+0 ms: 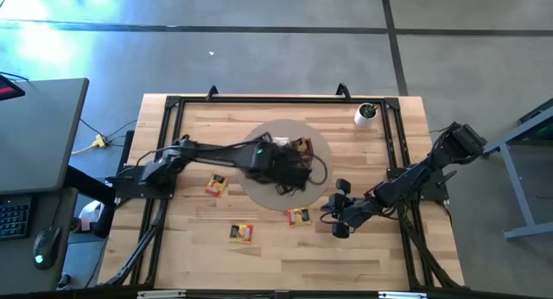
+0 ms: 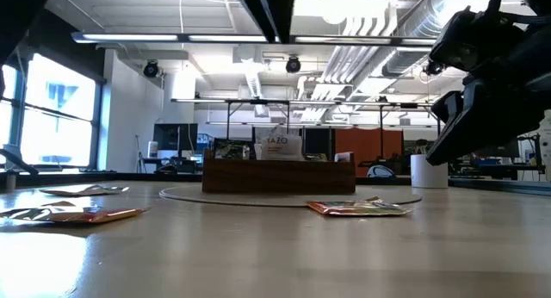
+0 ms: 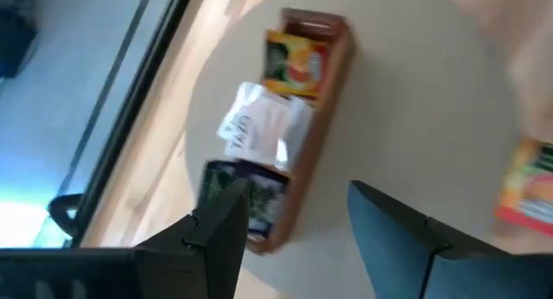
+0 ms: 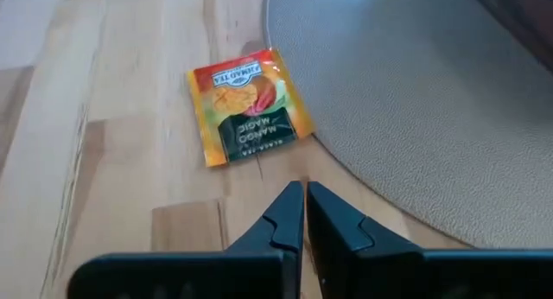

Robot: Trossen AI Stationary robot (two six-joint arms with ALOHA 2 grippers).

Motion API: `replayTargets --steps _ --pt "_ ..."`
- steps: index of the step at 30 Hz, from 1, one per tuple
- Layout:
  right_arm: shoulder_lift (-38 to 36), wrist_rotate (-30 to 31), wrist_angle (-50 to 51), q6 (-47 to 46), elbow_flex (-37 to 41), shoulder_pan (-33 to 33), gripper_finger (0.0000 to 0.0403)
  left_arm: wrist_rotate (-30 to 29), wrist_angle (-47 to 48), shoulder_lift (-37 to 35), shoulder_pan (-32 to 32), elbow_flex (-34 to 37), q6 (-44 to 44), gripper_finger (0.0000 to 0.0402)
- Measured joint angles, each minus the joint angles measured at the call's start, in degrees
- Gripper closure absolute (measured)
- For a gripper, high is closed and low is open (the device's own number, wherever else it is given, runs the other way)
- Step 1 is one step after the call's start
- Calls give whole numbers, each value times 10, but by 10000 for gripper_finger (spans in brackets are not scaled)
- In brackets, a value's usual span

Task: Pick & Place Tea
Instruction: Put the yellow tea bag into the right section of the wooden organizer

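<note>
A brown wooden tray (image 3: 333,40) stands on the round grey mat (image 1: 259,195). Its compartments hold a yellow-orange sachet (image 3: 294,64), a white one (image 3: 259,130) and a dark one (image 3: 246,191). My left gripper (image 3: 298,238) hangs above the tray, open, with nothing between its fingers. Three tea sachets lie flat on the wooden table (image 1: 216,185), (image 1: 242,233), (image 1: 299,216). My right gripper (image 4: 304,208) is low over the table on the right, shut and holding nothing. It points at the yellow-orange sachet (image 4: 246,104) beside the mat's edge and stays short of it.
A small white cup (image 1: 366,115) with green inside stands at the table's far right corner. Black frame rails (image 1: 168,126) run along the table's left, far and right sides. Bare wood lies along the near edge (image 1: 285,264).
</note>
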State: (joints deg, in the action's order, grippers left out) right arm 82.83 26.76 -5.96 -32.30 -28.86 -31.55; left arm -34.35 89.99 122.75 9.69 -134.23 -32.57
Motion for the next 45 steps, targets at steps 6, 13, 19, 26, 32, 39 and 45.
replayTargets --steps 6,13,19,26,32,39,45 --pt "0 -32 -13 63 0 0 378 2 0 -62 70 1 -24 208" --pt "0 -89 -49 25 0 0 380 -38 -2 -133 147 7 -79 208" --pt "0 -132 -59 13 0 -7 354 -86 -1 -237 213 167 -235 208" --pt "0 -86 -86 23 0 -10 281 -96 -119 -321 276 478 -489 208" --pt "16 -61 -118 -42 0 25 236 -85 -428 -325 273 673 -495 208" --pt "84 -122 -121 -136 0 67 235 -28 -960 -281 215 834 -294 208" --pt "126 -150 -180 -142 0 94 243 91 -1076 -190 153 829 -236 208"
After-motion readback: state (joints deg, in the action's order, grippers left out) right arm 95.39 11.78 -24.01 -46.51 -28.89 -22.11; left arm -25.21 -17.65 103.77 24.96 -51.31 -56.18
